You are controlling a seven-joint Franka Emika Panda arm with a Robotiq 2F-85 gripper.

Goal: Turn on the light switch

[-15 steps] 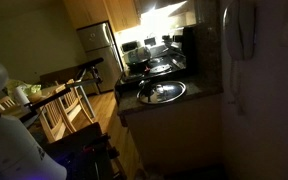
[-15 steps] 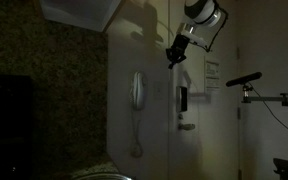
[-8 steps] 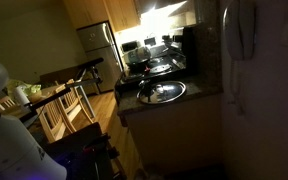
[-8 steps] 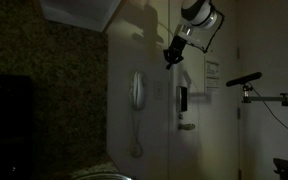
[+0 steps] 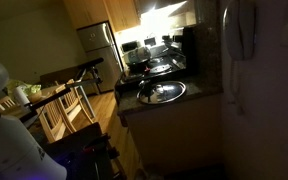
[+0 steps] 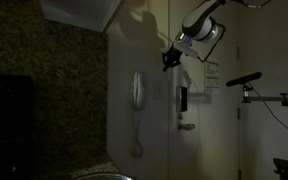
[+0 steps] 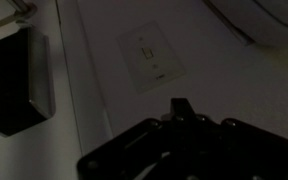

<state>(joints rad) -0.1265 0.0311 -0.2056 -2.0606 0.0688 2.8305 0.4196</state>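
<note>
1. Gripper (image 6: pixel 168 62): clenched, jaws pressed together, grasping nothing. In an exterior view it sits at 1 o'clock from the wall phone (image 6: pixel 136 92), close to the wall.
2. Light switch (image 7: pixel 152 60): small off-white plate, flat on the wall. In the wrist view it lies at 11 o'clock from the closed fingertips, apart from them. The toggle's position is too dim to tell.
3. Black box (image 7: pixel 19 80): door-mounted, at 9 o'clock from the light switch.
4. Wall phone: white handset, upright, cord dangling toward 6 o'clock.
5. Tray or lid: round, metal, on the counter, lit from above.
6. Fridge (image 5: pixel 96 45): at 10 o'clock from the tray or lid.
</note>
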